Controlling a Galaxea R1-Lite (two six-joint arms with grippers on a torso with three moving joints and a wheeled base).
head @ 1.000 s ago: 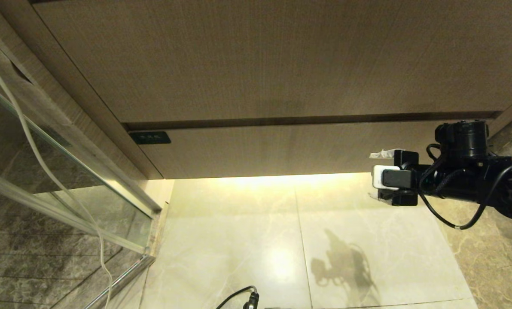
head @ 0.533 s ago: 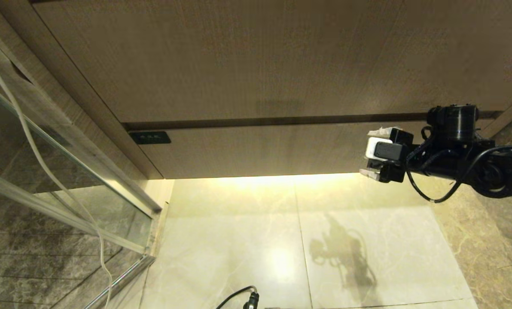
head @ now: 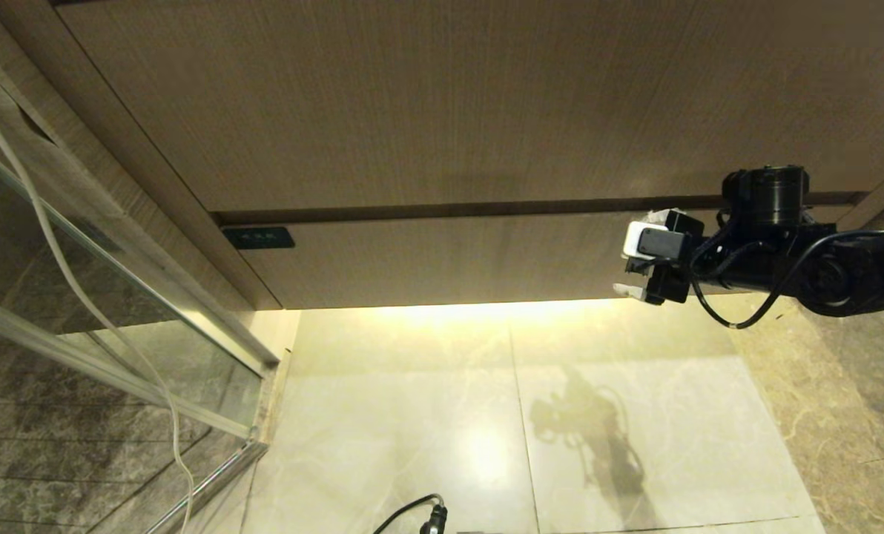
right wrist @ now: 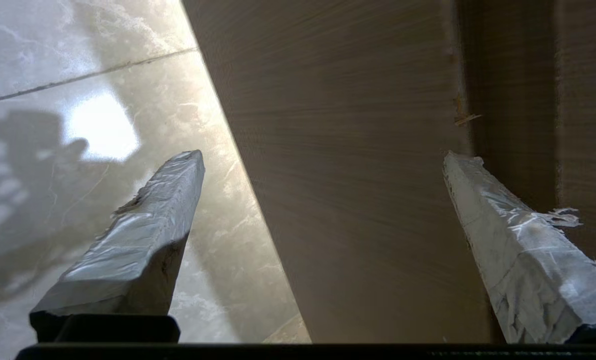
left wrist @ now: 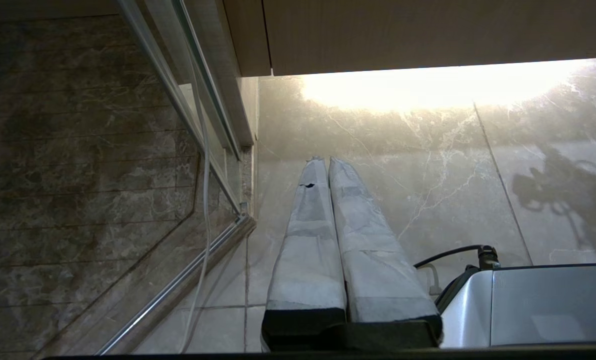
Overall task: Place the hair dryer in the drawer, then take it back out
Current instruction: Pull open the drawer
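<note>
Opening step in hand, by the look of it: drawer [head: 449, 259] shut flush beneath the taller wood panel [head: 442, 104], small dark label [head: 258, 237] at its front's upper left corner, and no hair dryer visible in any of the 3 views, so its whereabouts cannot be told. Right gripper [head: 629, 268] at the drawer's right end, close to the front face, taped fingers [right wrist: 138, 235] spread wide and empty, 1 lying toward the floor edge of the front and the other toward the dark gap [head: 486, 209] above it. Left gripper [left wrist: 323, 162] parked low over the marble floor [head: 412, 415], fingers pressed together on nothing. Next move, as a judgement: hooking 1 finger over the drawer's top edge through that gap or under its lower lip, then pulling straight outward; contact with the front not confirmed from here.
</note>
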